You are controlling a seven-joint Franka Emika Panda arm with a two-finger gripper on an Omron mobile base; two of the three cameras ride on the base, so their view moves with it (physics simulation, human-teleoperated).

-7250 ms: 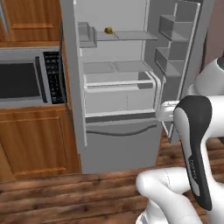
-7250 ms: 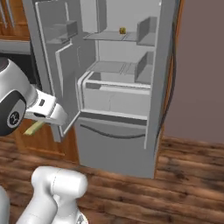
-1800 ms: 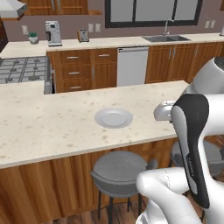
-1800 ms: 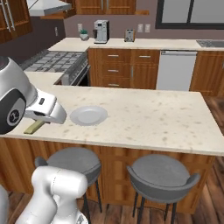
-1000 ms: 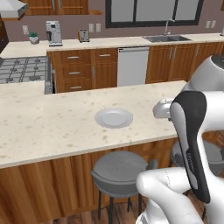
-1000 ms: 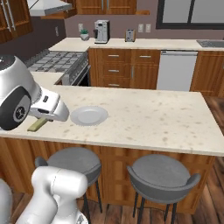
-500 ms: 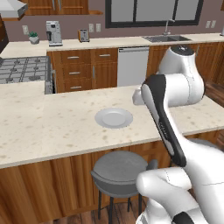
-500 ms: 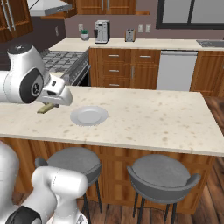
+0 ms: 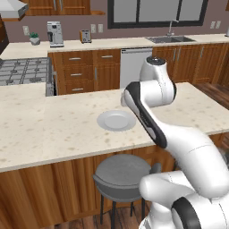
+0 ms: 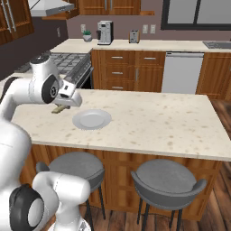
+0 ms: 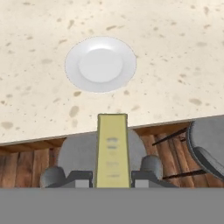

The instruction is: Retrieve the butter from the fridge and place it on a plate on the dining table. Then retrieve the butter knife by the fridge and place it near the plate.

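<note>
My gripper [image 10: 62,107] is shut on the butter [image 11: 112,151], a thin olive-yellow stick that pokes out past the fingertips [image 11: 78,177]. The butter [image 10: 58,109] hangs above the near edge of the dining table [image 10: 158,122], its tip over the stone. The plate [image 11: 100,64] lies bare just beyond it. In the right base view the plate [image 10: 91,119] sits right of the hand. The left base view has the plate [image 9: 116,120] on the dining table [image 9: 44,129], beside the bent arm. The fridge and the butter knife are out of view.
Two grey stools [image 10: 74,167] [image 10: 167,178] stand under the table's near edge; one stool [image 9: 123,172] is directly below the plate. A stove [image 9: 22,71] adjoins the far left, and the back counter holds a coffee maker [image 10: 105,32] and a sink [image 9: 167,39].
The arm has reached further out over the counter, carrying the butter close to the plate. The plate has not moved.
</note>
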